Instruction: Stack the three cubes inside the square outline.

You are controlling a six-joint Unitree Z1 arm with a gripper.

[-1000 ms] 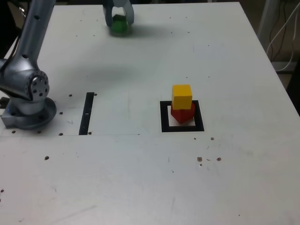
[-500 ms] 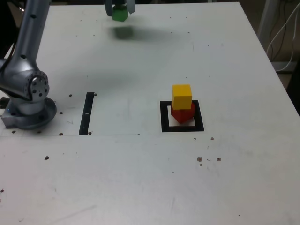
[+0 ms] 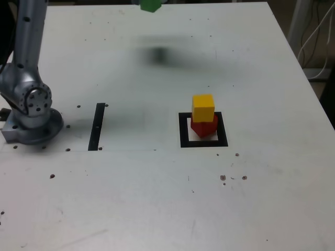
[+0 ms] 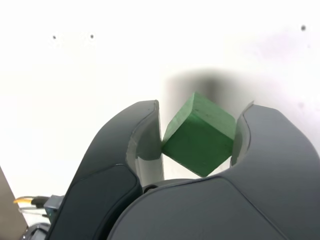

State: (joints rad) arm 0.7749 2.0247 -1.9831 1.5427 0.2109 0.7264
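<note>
The green cube (image 4: 199,135) was pinched cornerwise in the hand (image 4: 197,137) (tilted), held above the tabletop (image 3: 157,198) so the yellow cube (image 3: 203,107) could be cleared.

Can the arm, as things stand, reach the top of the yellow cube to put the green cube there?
Probably yes: the yellow cube has a bare top, nothing stands beside the stack, and the pincer holds the green cube high above the table.
</note>
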